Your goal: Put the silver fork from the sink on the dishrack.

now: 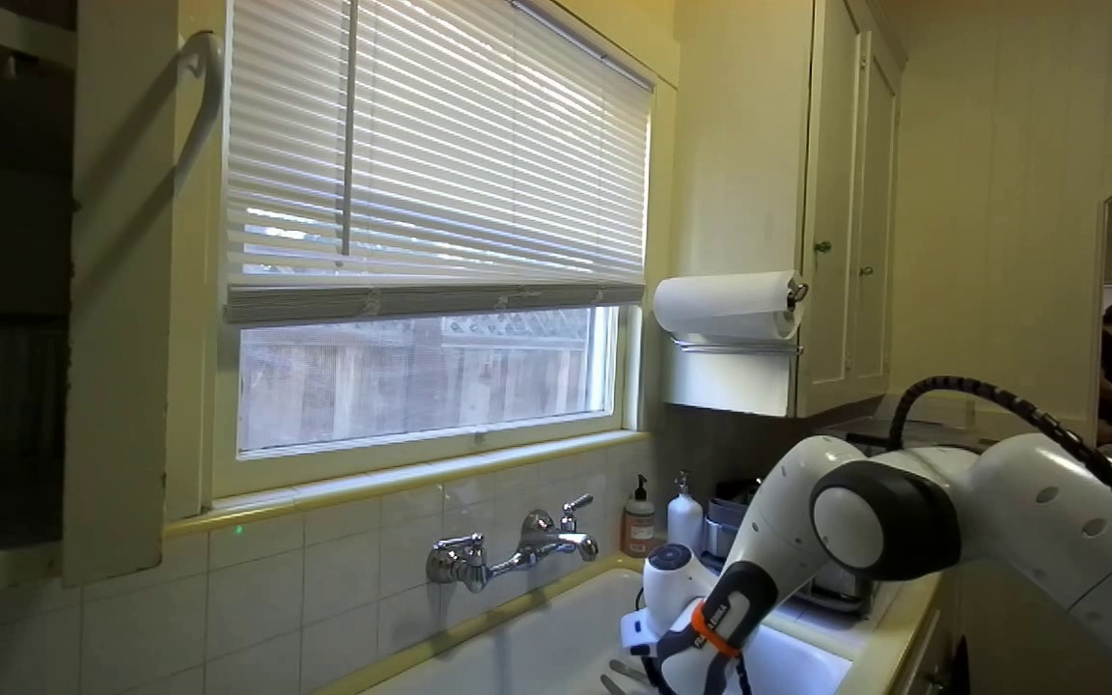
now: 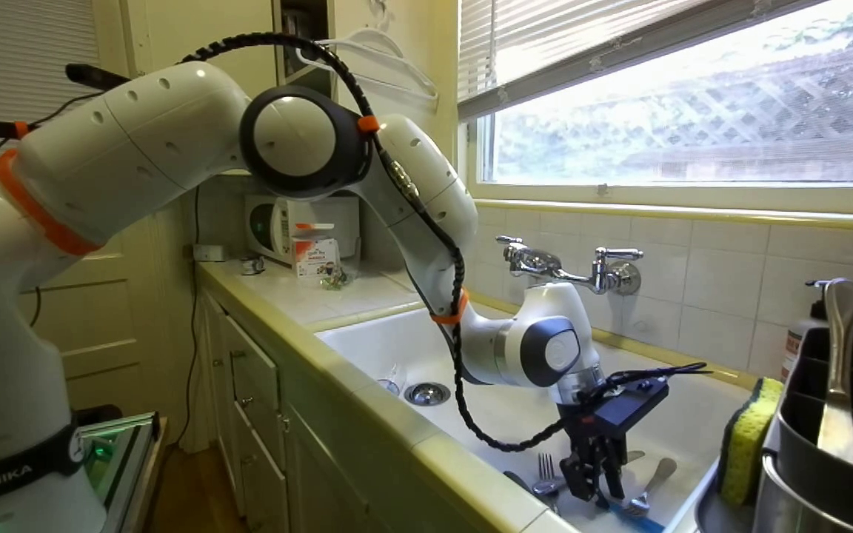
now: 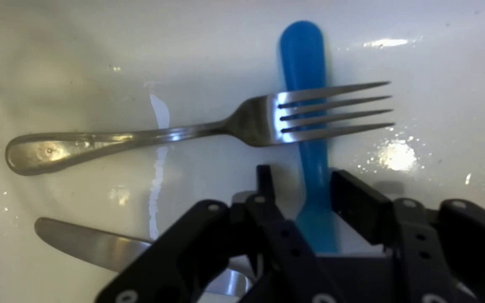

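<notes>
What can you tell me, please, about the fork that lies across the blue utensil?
The fork is silver and shiny, metal by its look, with four tapering tines, a slim neck and a handle that widens to a rounded end. It lies in the sink, its tines crossing over the blue utensil, apparently resting on it. In the wrist view, its handle points left, its tines right. The gripper, lower in that view, does not hold it.

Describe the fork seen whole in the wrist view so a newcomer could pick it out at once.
Below the faucet, find the white sink. On its floor in the wrist view, a blue utensil runs toward the pincer. The fork lies across it, tines over blue, setting it apart from the knife and, in an exterior view, another fork whose tines lie over white.
</notes>
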